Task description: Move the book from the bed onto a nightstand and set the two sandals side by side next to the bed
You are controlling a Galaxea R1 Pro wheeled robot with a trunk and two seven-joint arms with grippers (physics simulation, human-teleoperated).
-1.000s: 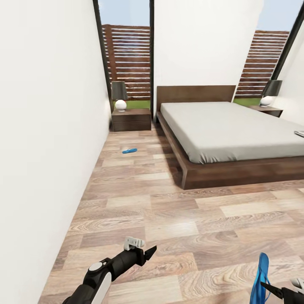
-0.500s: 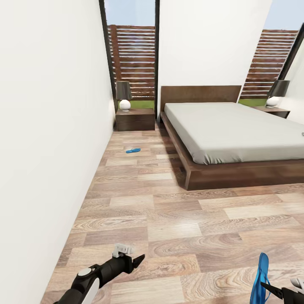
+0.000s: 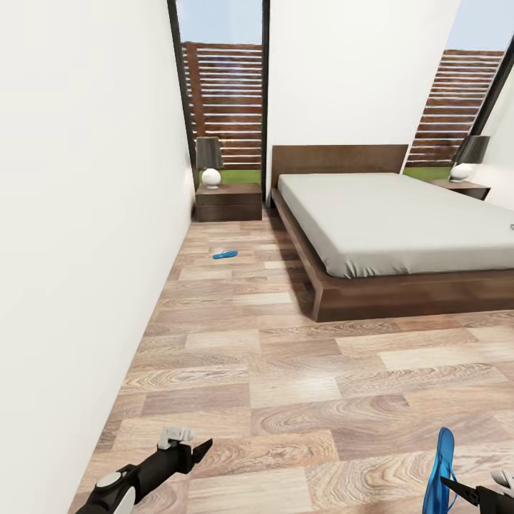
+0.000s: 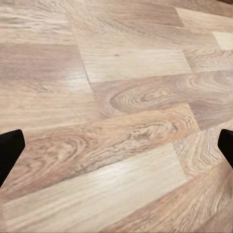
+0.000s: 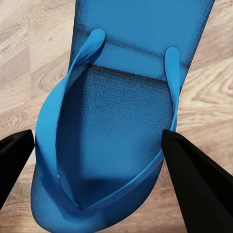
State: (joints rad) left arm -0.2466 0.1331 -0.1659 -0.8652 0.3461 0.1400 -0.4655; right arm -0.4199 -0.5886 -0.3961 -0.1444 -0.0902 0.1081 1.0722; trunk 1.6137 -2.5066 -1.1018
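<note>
The right gripper (image 5: 97,160) pinches one sandal (image 5: 121,111), held edge-up in the head view. The left gripper (image 4: 116,155) is spread wide, empty, above floor (image 4: 116,97). Far ahead of it, the second sandal (image 3: 225,254) lies between wall and bed (image 3: 400,221).

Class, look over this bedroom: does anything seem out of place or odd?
Yes: one blue sandal lies alone on the floor, between the wall and the bed, near the nightstand. Its partner hangs upright from the right gripper.

- bed (image 3: 400,221) runs off the frame at 3 o'clock
- held sandal (image 3: 441,471) gets cropped at 6 o'clock
- far sandal (image 3: 225,254) too tiny, straps unreadable
</note>
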